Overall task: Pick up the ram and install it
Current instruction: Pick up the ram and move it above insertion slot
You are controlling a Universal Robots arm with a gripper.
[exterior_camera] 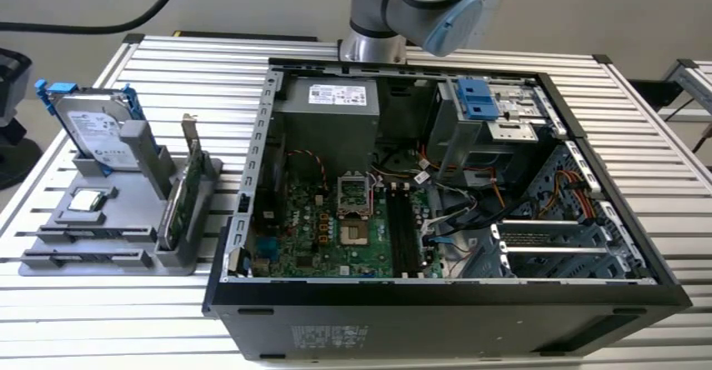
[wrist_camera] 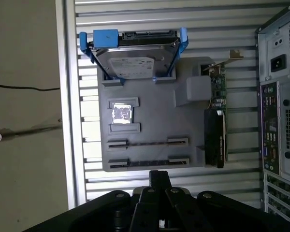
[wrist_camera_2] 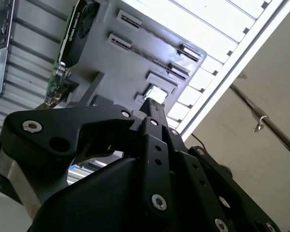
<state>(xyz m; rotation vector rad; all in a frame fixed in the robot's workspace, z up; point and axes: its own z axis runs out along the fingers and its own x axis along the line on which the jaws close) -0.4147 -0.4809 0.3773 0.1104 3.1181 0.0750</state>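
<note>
Grey moulded tray (wrist_camera: 150, 104) on the slatted aluminium table (wrist_camera: 135, 24), just beside the open computer case (exterior_camera: 445, 178). Each part sits in its own shaped cradle, presumably so the arm meets it in a known pose. The ram (wrist_camera: 147, 163) is a thin dark stick set on edge, caught at both ends by small brackets along the tray edge farthest from the hard drive (wrist_camera: 135, 60). In the exterior view it is the tray's outermost row (exterior_camera: 83, 260). A second thin strip (wrist_camera: 147, 143) lies in the next cradle inward; likely another stick, cannot confirm. CPU chip (wrist_camera: 122, 113) sits mid-tray, and the expansion card (wrist_camera: 215, 125) stands on the tray side nearest the case. The gripper (wrist_camera: 159, 175) hangs above the tray near its ram edge, fingertips pressed together with nothing between them, clear of the stick. My reading: the ram is not yet lifted. The memory slots (exterior_camera: 401, 237) inside the case look bare.
</note>
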